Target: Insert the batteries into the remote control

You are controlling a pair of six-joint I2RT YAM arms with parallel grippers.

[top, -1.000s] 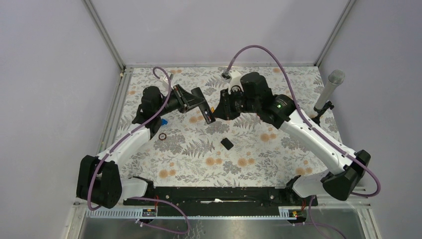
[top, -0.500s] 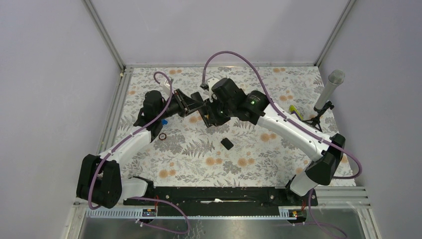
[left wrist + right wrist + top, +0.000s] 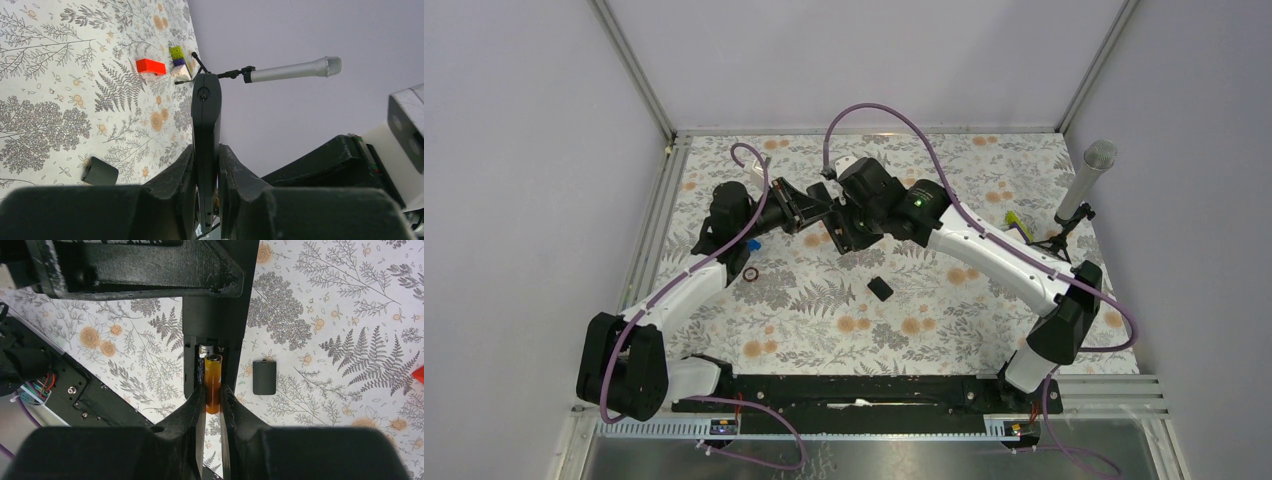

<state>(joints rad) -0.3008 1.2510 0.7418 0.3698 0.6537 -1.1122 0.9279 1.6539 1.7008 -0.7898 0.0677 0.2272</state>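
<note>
Black remote control and battery brought together above the table.
Left end effector is clamped on the remote control, holding it clear of the table. Right end effector, closed on the amber battery, has come down and turned since a second ago. It now holds the battery's tip over the open bay, beside a second battery lying inside. Back cover lies flat on the table nearby.

Robotics lab test cell: plain lilac walls w/ aluminium posts upper left & right, floral mat centre, mic on stand right edge, L arm & R arm bolted to black rail at bottom.
</note>
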